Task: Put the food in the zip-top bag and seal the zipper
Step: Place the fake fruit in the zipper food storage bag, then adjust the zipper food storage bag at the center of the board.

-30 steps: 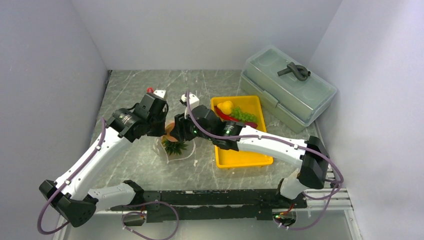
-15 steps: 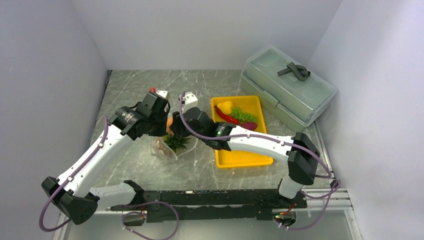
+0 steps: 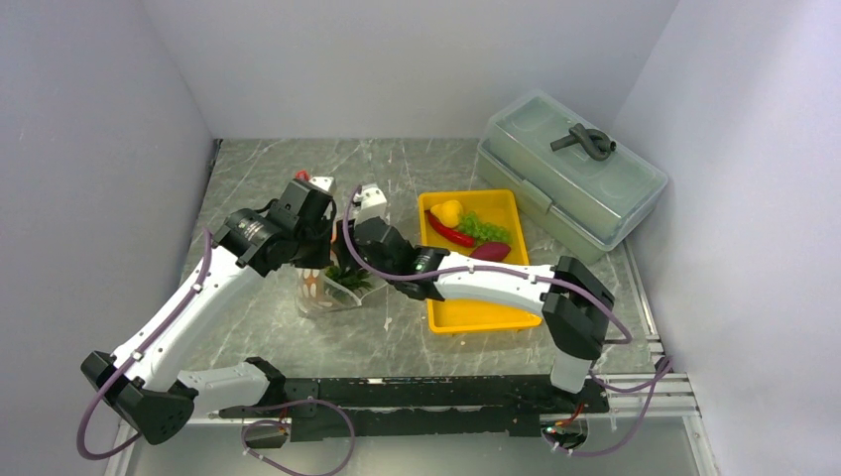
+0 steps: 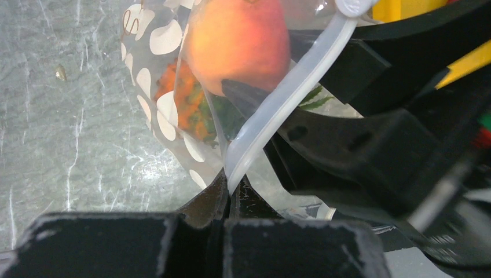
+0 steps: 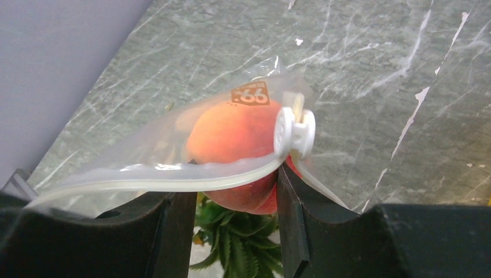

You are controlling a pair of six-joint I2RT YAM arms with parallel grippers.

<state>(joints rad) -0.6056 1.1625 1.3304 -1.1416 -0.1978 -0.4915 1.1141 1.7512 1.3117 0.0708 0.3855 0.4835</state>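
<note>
The zip-top bag [image 3: 329, 294], clear with white dots [image 4: 164, 38], hangs upright over the table. My left gripper [image 4: 231, 186] is shut on the zipper [image 4: 272, 110] at the bag's mouth edge. The orange pineapple [image 4: 186, 103] sits inside the bag, its green crown [image 5: 237, 246] pointing up. My right gripper [image 5: 233, 184] is shut on the orange round fruit [image 5: 234, 134] right at the bag's mouth, with the zipper strip [image 5: 185, 178] and its white slider [image 5: 294, 132] draped across the fruit. In the top view both grippers meet above the bag. Lemon [image 3: 447, 211], chili [image 3: 451, 235] and grapes [image 3: 484, 228] lie in the tray.
The yellow tray [image 3: 478, 313] lies right of the bag, under my right arm, with a dark purple piece [image 3: 489, 252] in it too. A grey-green lidded box [image 3: 570, 174] stands at the back right. White walls close in the left, back and right.
My right gripper has carried the orange fruit lower at the bag's mouth. The bag is still upright, with my left gripper still gripping the zipper.
</note>
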